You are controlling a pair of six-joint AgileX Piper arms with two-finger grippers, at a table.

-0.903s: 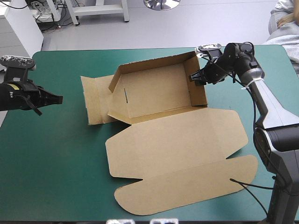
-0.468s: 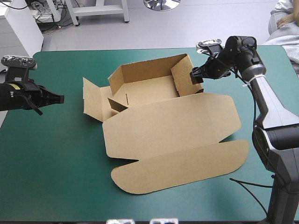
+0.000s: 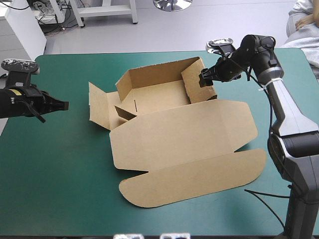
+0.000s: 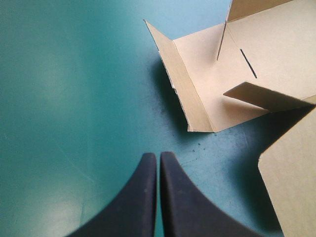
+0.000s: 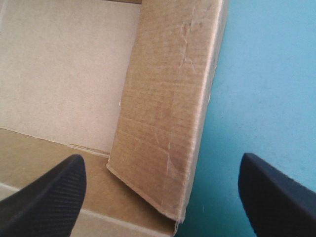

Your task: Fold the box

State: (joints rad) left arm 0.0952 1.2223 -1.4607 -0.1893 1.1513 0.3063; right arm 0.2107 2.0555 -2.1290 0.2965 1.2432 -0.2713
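High view: one brown box (image 3: 159,94) is sitting mid-surface toward the far edge, with its back wall standing, its right wall (image 3: 195,83) leaning inward and its lid (image 3: 184,144) lying flat toward the near edge. Against the earliest frame, the box is sitting in about the same spot, and the right wall, upright then, is tilting in. The right gripper (image 3: 205,79) is sitting at that wall's top edge, a touch further inward than just before. The left gripper (image 3: 62,105) is hovering over the teal-green surface (image 3: 60,174), well apart from the box, same spot as before.

Left wrist view: the black fingers (image 4: 143,197) are pressing together into one point, gripping nothing; the left flap (image 4: 207,84) is lying ahead.

Right wrist view: the fingers are standing wide apart with the right wall between them, not clamping it.
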